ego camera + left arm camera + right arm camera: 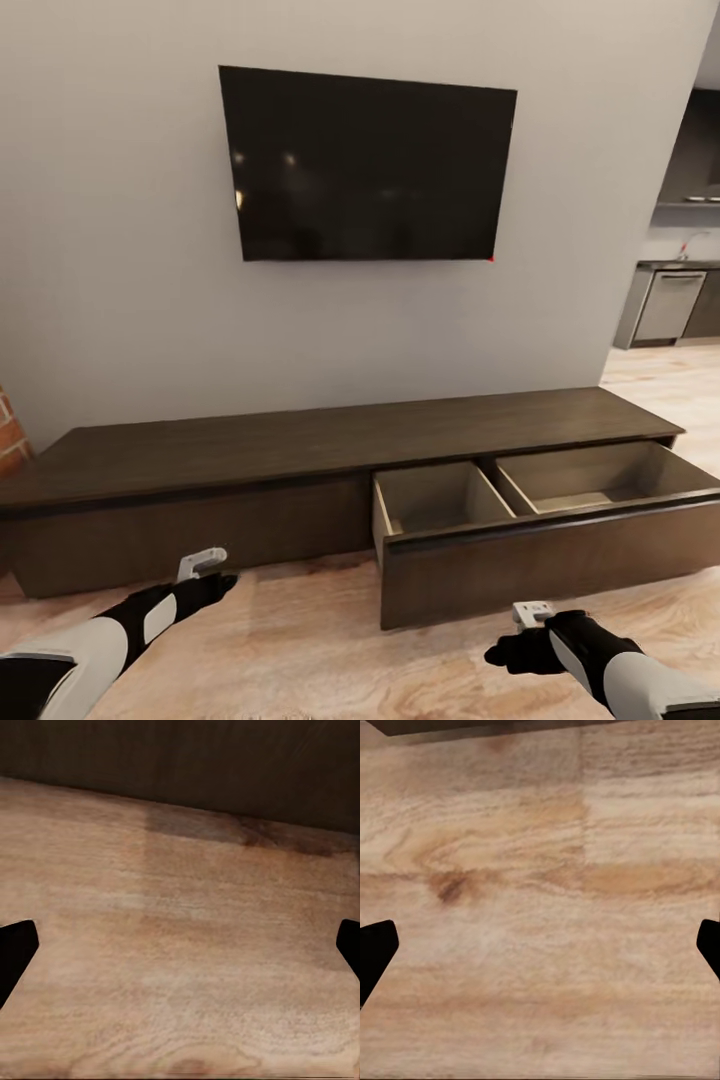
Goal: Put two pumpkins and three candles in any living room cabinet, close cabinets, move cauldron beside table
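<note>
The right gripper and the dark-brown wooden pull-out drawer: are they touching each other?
Apart. In the head view, the right gripper hangs in front of the open drawer, with wood-plank floor visible around it. The right wrist view shows its fingers spread over bare floor.

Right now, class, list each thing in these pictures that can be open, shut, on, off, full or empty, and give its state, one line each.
cabinet: right drawer pulled out, left front shut.
drawer: open, both pale compartments look empty.
TV: screen dark, seemingly off.
left end effector: open, holding nothing, over the floor.
right end effector: open, holding nothing, over the floor.
dishwasher: door shut.
</note>
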Controlling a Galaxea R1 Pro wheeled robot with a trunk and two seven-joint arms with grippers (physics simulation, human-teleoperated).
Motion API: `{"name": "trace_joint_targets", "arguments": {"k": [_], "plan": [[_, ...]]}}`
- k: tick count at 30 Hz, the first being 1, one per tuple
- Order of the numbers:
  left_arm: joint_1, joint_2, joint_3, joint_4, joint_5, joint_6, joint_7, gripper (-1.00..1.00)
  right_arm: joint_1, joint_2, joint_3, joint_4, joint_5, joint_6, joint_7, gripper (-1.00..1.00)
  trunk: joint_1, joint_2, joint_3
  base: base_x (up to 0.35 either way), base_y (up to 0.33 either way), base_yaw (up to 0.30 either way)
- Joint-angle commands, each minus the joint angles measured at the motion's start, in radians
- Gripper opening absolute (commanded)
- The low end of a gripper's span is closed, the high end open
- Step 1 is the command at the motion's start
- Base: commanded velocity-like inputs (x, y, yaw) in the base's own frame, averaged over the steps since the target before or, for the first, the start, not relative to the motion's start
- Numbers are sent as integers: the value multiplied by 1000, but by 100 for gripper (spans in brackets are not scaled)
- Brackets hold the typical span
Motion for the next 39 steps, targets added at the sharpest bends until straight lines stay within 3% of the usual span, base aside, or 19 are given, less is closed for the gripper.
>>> {"name": "trace_joint_targets", "arguments": {"k": [1, 12, 25, 30, 32, 39], "plan": [[-1, -1, -8, 2, 10, 5, -3, 100, 0, 0, 7, -2, 3, 7, 4, 100, 0, 0, -2, -130, 0, 232], [-1, -22, -10, 23, 8, 4, -3, 100, 0, 11, 8, -1, 11, 94, 4, 100, 0, 0, -16, -287, 0, 194], [0, -26, -11, 25, 8, 4, -3, 100, 0, 36, 13, 0, 12, 101, 4, 100, 0, 0, -34, -311, 0, 169], [-1, -29, -11, 27, 10, -16, -3, 100, 0, 42, 13, 2, 14, 58, 4, 100, 0, 0, -41, -307, 0, 178], [-1, -40, -10, 28, 12, -52, -4, 100, 1, 44, 14, 5, 15, -1, 4, 100, 0, 0, -44, -134, 0, 181], [-1, -76, -5, 28, 24, -66, -11, 100, 2, 44, 14, 8, 16, -70, 4, 100, 0, 0, -52, -33, 0, 203]]}}
